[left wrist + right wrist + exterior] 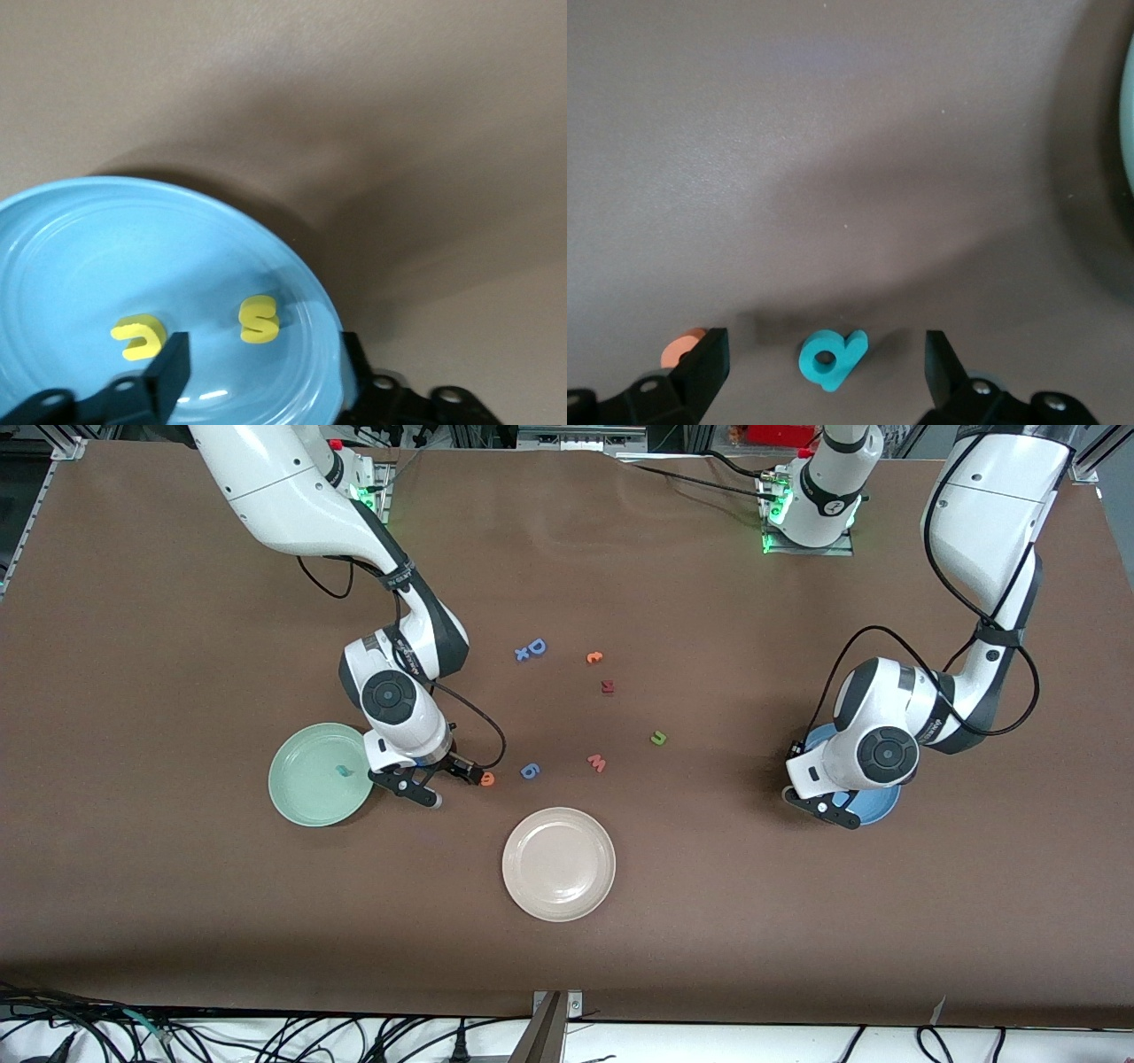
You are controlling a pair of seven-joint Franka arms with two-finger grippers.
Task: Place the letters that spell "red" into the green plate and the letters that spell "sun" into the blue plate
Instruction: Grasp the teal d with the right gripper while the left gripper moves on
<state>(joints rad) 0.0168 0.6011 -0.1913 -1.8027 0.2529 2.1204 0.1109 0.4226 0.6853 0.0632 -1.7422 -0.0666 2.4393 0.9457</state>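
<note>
2 yellow letters [260,319] in blue plate [80,257] under parted left jaws; teal letter [830,358] between parted right jaws

Surface: brown table [709,921], matte, spanning most of the front view.
Plates on it: green plate [306,797] toward the right arm's end; blue plate [877,808] toward the left arm's end; beige-white plate [559,864] between them, nearest the front camera.
Mid-table letters: blue "D" [534,647] with a small blue piece touching it, orange letter [594,657], dark red letter [608,686], olive-green letter [658,738], pink "w" [597,763], blue "6" [529,771].
Beside the green plate: orange rounded letter [487,779] and teal "d" [830,359], lying flat, just apart.
</note>
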